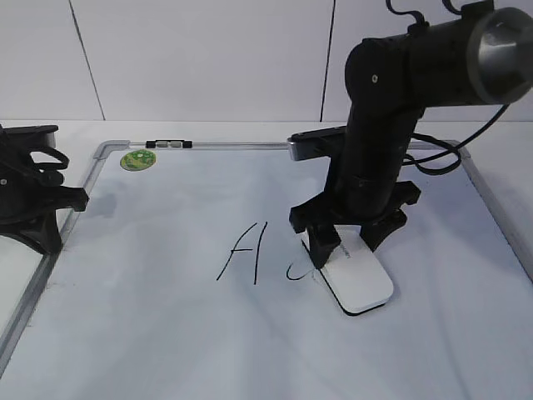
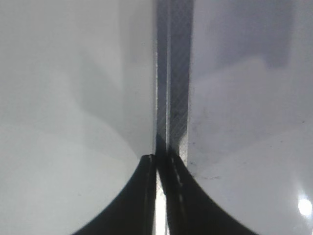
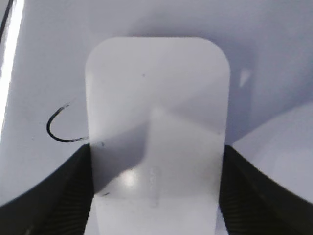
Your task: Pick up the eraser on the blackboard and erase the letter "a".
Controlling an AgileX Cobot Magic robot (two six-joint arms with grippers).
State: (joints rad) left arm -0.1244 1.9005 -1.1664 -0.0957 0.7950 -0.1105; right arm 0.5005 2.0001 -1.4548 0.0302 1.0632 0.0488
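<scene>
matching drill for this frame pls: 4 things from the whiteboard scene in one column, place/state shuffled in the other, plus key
Things:
1. eraser
2. letter "a"
3. left gripper
4. green sticker

Places/states:
A. near the board's far left corner
B. shut, above the blackboard frame's left edge
C. still mostly there, straight strokes and crossbar showing
D. clamped between the right gripper fingers, flat on the board

Pairs: 1-D, 2-C, 3-B, 4-A
</scene>
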